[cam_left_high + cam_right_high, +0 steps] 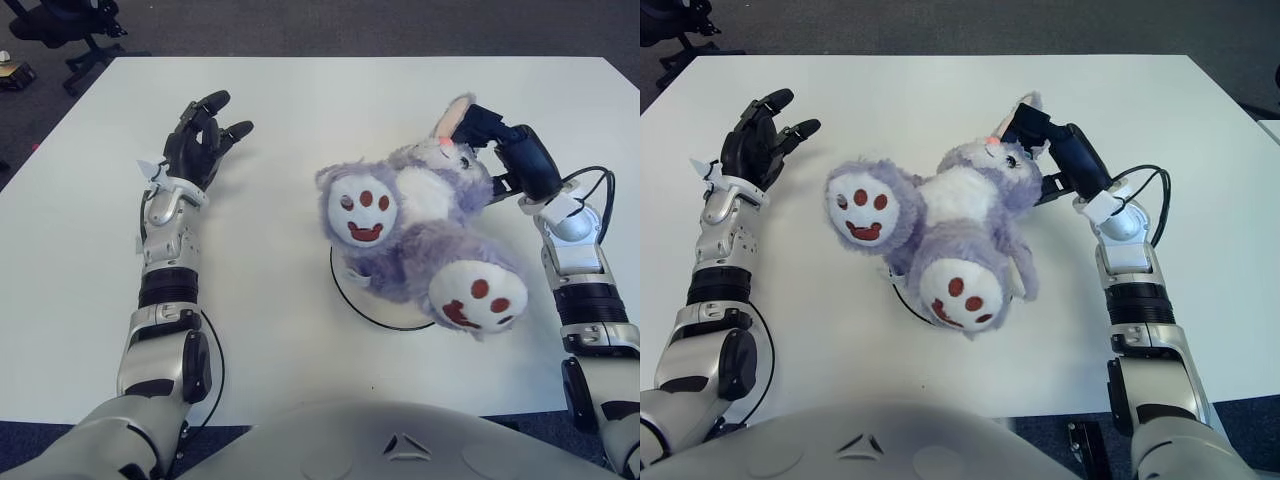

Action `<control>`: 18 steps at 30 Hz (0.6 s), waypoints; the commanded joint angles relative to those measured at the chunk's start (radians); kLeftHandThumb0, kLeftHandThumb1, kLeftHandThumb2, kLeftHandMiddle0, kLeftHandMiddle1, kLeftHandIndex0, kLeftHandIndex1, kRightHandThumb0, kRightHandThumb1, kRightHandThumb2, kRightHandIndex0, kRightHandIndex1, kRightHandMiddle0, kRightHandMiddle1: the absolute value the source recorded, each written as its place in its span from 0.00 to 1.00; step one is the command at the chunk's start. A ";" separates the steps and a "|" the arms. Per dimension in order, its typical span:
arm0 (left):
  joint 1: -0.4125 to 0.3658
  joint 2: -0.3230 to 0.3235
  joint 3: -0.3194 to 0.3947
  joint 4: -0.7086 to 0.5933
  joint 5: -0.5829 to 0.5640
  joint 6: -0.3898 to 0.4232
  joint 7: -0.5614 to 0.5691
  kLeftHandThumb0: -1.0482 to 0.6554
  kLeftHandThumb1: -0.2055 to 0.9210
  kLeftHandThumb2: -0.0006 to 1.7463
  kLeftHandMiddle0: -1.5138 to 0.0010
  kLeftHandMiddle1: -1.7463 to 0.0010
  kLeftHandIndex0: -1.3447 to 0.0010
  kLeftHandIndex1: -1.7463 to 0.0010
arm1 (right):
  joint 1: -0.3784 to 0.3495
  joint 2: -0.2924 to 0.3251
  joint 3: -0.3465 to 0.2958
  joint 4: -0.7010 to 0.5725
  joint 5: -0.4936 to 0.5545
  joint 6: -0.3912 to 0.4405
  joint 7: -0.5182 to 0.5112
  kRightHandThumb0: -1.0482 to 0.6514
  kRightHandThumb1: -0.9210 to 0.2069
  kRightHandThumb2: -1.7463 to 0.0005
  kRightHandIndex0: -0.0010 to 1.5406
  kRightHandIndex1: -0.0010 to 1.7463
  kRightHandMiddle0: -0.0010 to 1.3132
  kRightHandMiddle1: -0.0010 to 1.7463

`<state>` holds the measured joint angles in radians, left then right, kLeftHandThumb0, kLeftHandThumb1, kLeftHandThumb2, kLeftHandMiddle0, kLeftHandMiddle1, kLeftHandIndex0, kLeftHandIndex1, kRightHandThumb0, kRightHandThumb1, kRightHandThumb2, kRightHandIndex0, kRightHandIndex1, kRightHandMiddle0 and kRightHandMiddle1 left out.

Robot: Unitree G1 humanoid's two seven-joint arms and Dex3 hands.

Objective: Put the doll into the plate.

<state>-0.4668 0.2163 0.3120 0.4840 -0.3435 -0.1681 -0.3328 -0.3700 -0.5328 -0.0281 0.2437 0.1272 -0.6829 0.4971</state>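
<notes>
purple plush bunny doll (425,235) lies on its back over the white plate (372,312), w/ both big feet turned toward the camera, red paw marks showing. the plate is mostly covered; only its dark-edged rim shows at the front left under the doll. doll's head points away toward the far right, pink-lined ear sticking up.

right hand (490,135) is at the doll's head, dark fingers (1032,127) closed around the ear/head area, touching the fur, so it's gripping the doll. right forearm runs back down the right side, black cable looping beside the wrist.

left hand (203,135) is well apart on the left, over the white table (300,100), fingers spread wide and holding nothing; it's not touching the tabletop.

office chair base (70,35) on the dark floor past the table's far left corner.
</notes>
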 commanded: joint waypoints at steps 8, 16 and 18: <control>-0.021 0.011 0.001 0.016 0.003 -0.016 -0.004 0.37 1.00 0.19 0.60 0.66 0.71 0.59 | 0.011 -0.034 -0.034 -0.077 0.043 0.087 0.064 0.39 0.10 1.00 0.21 0.69 0.29 0.52; -0.023 0.012 0.002 0.025 -0.001 -0.023 -0.010 0.37 1.00 0.18 0.60 0.66 0.71 0.59 | -0.002 -0.034 -0.048 -0.074 0.041 0.083 0.082 0.37 0.11 1.00 0.31 0.33 0.31 0.44; -0.023 0.012 0.002 0.027 -0.001 -0.025 -0.010 0.37 1.00 0.18 0.60 0.66 0.71 0.59 | -0.002 -0.032 -0.050 -0.074 0.040 0.084 0.085 0.37 0.11 1.00 0.31 0.31 0.31 0.43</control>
<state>-0.4678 0.2169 0.3121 0.5035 -0.3443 -0.1801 -0.3332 -0.3691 -0.5592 -0.0631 0.1749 0.1535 -0.5954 0.5716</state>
